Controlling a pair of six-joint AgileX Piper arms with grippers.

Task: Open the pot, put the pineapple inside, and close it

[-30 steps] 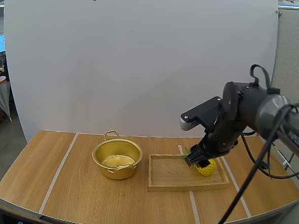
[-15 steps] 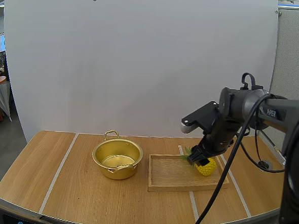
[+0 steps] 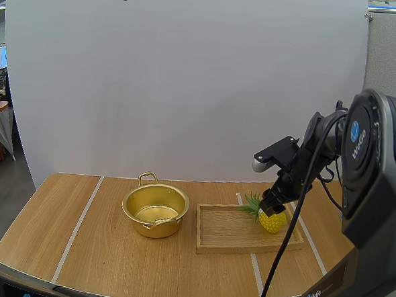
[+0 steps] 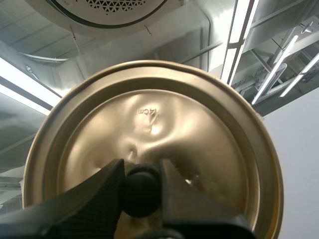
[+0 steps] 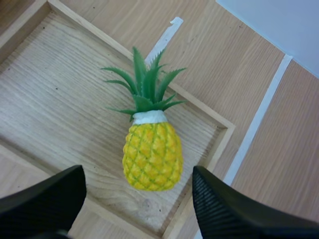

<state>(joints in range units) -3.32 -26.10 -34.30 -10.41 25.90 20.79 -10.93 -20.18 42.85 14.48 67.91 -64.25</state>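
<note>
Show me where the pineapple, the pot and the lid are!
pineapple [image 5: 152, 157], right wrist view, on its yellow body.
pot [image 3: 136, 224], high view, on its front outer wall.
lid [image 4: 199, 129], left wrist view, on its gold face beside the knob.

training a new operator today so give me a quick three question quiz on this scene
1. Fill in: the left gripper is shut on the lid's ____.
2. True or false: the right gripper is shut on the pineapple.
3. The pineapple lies: A in the left gripper; B in the wooden tray; C in the right gripper.
Key: 1 knob; 2 false, it is open, with one finger on each side of the fruit; 3 B.
</note>
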